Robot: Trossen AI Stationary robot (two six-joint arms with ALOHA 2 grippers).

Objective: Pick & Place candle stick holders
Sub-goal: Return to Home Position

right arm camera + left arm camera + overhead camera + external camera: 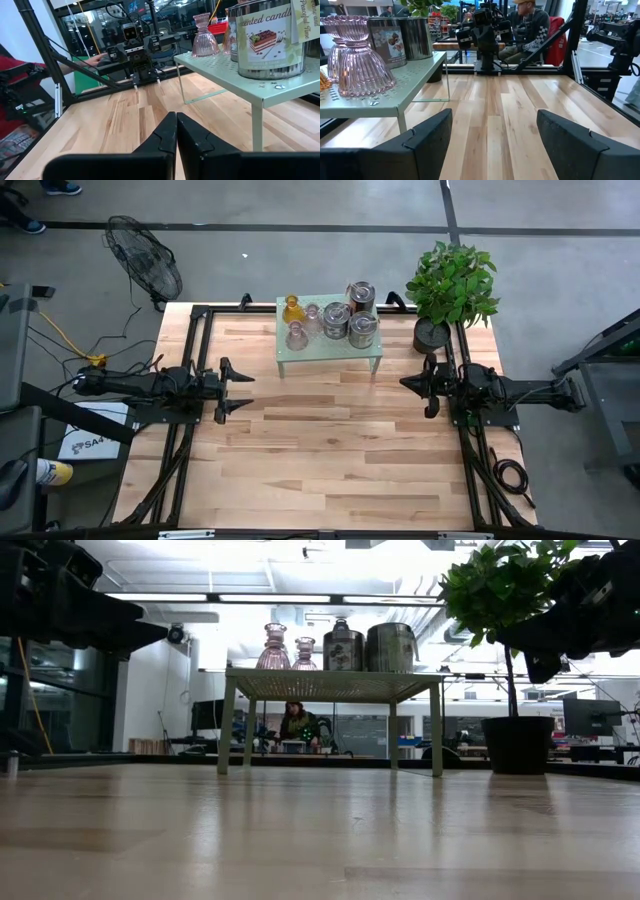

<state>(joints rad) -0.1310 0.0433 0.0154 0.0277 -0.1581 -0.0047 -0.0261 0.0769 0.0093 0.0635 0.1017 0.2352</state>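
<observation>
Left gripper and right gripper face across table; holders crowd stand.

The high view looks straight down on the whole table; the low view sits at tabletop height facing the pale green stand. Each wrist view looks inward from its side; all four share the candle stick holders.
</observation>
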